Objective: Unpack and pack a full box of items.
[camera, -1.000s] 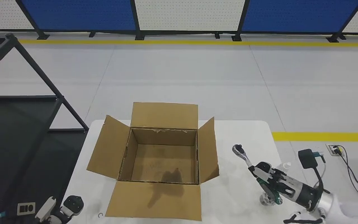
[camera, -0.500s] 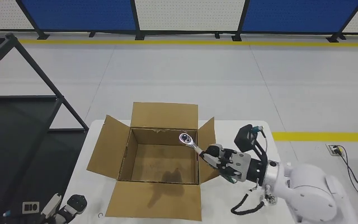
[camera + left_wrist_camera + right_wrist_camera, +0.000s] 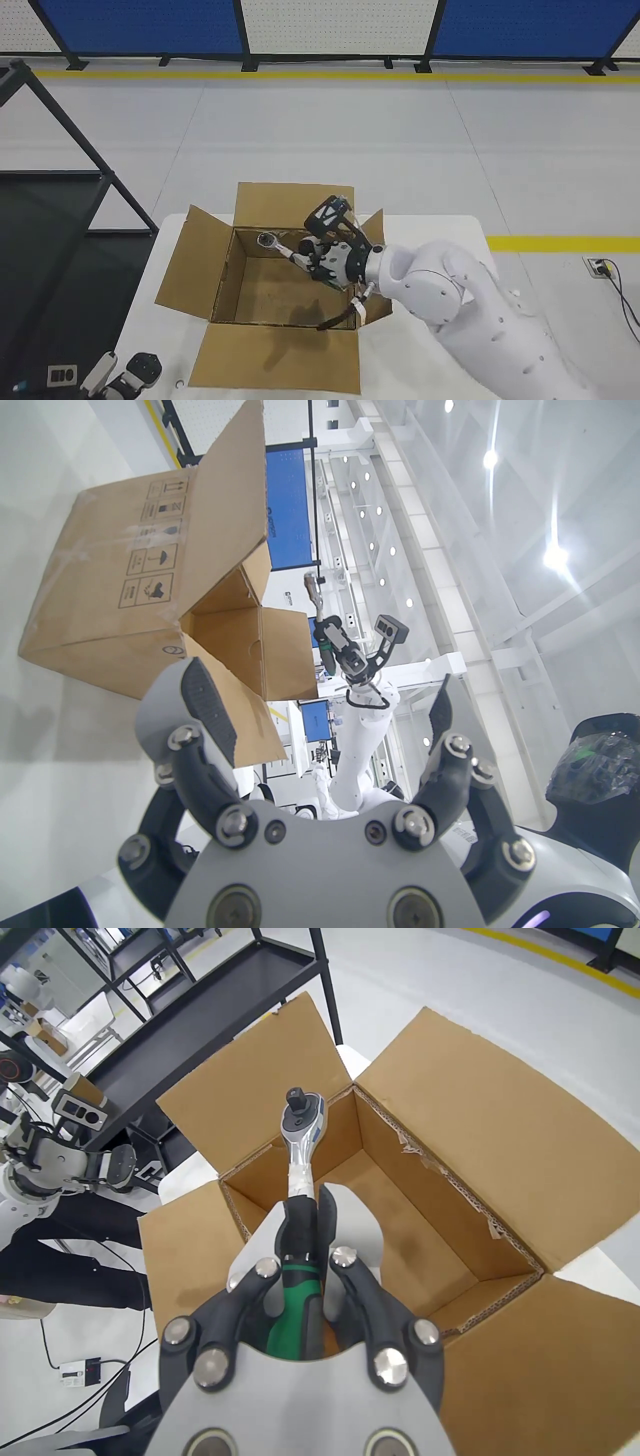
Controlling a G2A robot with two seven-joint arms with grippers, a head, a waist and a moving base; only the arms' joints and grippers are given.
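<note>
We see right gripper [image 3: 304, 1208] clamped on ratchet wrench [image 3: 300, 1128] handle, wrench head held above open cardboard box [image 3: 480, 1128] interior. We note left gripper [image 3: 320, 692] fingers spread, holding nothing, apart from box corner.

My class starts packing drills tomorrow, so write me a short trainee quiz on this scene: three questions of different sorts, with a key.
1. True or false: the right gripper is shut on the ratchet wrench.
2. The wrench's head is: A) in the air above the open cardboard box; B) lying on the box's floor; C) tucked under a flap.
3. Fill in: the left gripper is ____ and holds nothing.
Key: 1 true; 2 A; 3 open.
</note>
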